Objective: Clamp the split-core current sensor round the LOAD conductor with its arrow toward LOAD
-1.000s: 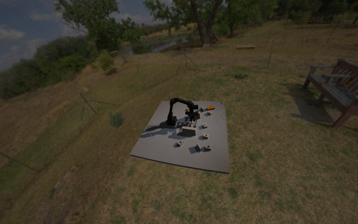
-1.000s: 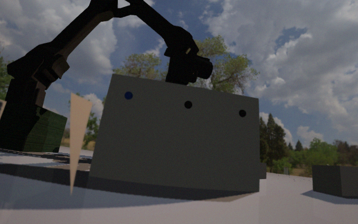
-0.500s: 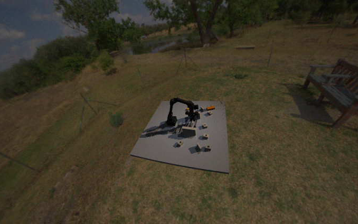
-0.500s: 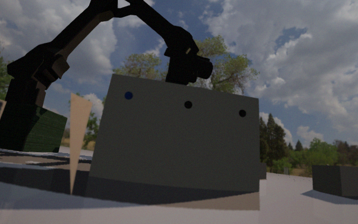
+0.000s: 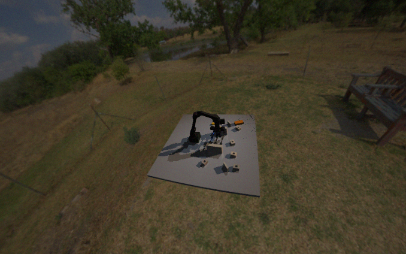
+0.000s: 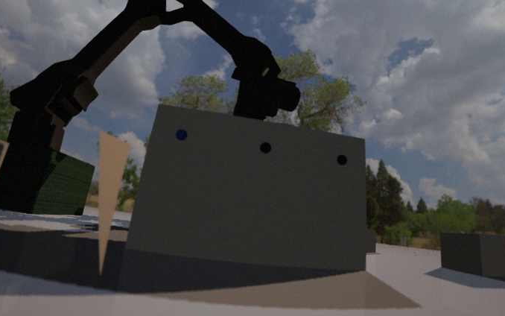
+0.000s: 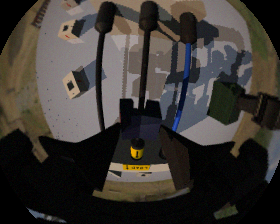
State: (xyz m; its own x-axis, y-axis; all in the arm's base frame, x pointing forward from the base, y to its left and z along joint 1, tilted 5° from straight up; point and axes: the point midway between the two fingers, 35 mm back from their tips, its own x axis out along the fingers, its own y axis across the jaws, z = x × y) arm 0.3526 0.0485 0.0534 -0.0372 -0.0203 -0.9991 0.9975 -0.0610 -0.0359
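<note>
Wrist view: tool (image 5: 218, 133) (image 6: 252, 105) (image 7: 140, 127)?

Closed on the dark sensor (image 7: 141, 124), at the middle black conductor (image 6: 265, 147) (image 7: 144, 65).

Progress?

Sensor delivered, apparently; squeezing under way, I judge. Latch and encirclement unconfirmed (arrow hidden, yellow label (image 7: 137, 167) illegible). Release outstanding.

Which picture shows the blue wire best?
The wrist view: the blue wire runs long and bright there, beside two black ones. The exterior view shows only a blue dot on the grey panel. In the top view it's too tiny to follow.
</note>
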